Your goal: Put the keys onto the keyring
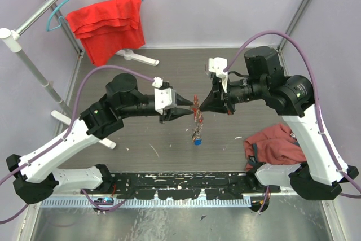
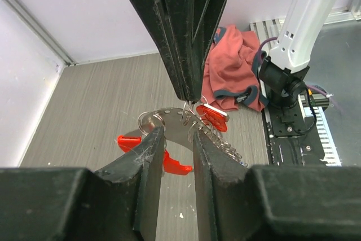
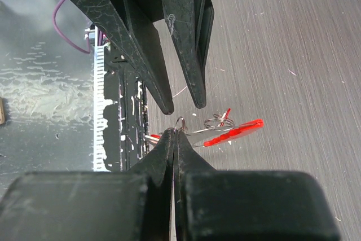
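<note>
The keys (image 1: 196, 119) hang in a bunch above the mid-table, between the two gripper tips, with a blue tag (image 1: 197, 140) at the bottom. My right gripper (image 3: 175, 132) is shut on a small silver keyring (image 3: 179, 121) at the top of the bunch. A flat silver key with a red head (image 3: 234, 132) sticks out to the side. My left gripper (image 2: 175, 135) is open, its fingertips (image 2: 153, 139) on either side of the silver rings and red-headed keys (image 2: 213, 117), holding nothing. A chain (image 2: 228, 148) trails from the bunch.
A red cloth (image 1: 107, 26) hangs on a blue hanger at the back left beside a metal rack. A reddish garment (image 1: 271, 145) lies by the right arm's base. A black slotted strip (image 1: 180, 182) runs along the front edge.
</note>
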Motion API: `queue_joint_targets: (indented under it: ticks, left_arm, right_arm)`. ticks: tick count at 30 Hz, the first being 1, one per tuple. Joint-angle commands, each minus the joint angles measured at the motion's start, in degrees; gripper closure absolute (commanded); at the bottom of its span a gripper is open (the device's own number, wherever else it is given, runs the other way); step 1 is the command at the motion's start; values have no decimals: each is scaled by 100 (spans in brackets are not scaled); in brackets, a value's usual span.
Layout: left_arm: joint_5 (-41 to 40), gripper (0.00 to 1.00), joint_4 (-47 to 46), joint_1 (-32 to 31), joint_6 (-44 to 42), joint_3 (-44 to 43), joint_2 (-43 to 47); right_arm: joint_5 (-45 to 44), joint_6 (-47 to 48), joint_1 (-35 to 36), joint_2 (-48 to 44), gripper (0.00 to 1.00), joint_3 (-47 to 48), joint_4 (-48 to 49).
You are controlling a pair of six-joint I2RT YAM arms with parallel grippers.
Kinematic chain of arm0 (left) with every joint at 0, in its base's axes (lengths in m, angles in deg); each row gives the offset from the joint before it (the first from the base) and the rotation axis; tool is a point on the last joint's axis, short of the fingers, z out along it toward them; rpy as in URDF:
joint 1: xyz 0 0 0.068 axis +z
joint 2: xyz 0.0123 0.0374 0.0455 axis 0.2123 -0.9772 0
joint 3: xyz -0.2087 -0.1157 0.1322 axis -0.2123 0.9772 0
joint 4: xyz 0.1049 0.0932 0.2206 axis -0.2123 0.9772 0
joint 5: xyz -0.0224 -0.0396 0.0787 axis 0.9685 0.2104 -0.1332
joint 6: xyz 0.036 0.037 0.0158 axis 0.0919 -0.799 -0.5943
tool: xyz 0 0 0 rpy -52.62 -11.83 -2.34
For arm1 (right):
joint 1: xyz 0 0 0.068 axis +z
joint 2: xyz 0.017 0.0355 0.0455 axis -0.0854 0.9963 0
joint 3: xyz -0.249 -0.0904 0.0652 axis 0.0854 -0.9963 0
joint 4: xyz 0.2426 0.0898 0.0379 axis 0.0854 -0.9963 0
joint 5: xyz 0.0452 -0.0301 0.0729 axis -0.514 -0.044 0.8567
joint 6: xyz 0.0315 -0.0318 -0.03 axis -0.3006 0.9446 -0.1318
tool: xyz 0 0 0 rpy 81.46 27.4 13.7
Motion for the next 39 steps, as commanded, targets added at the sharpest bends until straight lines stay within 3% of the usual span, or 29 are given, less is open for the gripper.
queue_joint_targets:
  ticks: [1, 14, 23, 30, 39]
  left_arm:
    - [226, 66, -61, -14, -23, -225, 11]
    - [464, 70, -139, -14, 33, -308, -164]
    - [530, 80, -158, -14, 23, -325, -195]
    - [553, 82, -104, -18, -13, -325, -215]
    - [610, 98, -17, -17, -71, -358, -242]
  right_arm:
    - [80, 59, 60, -13, 99, 31, 194]
    - [152, 2, 134, 0, 99, -6, 313]
    - [161, -7, 177, 6, 99, -8, 355]
    - [208, -20, 218, 4, 99, -22, 375]
    - [218, -38, 247, -5, 99, -24, 427]
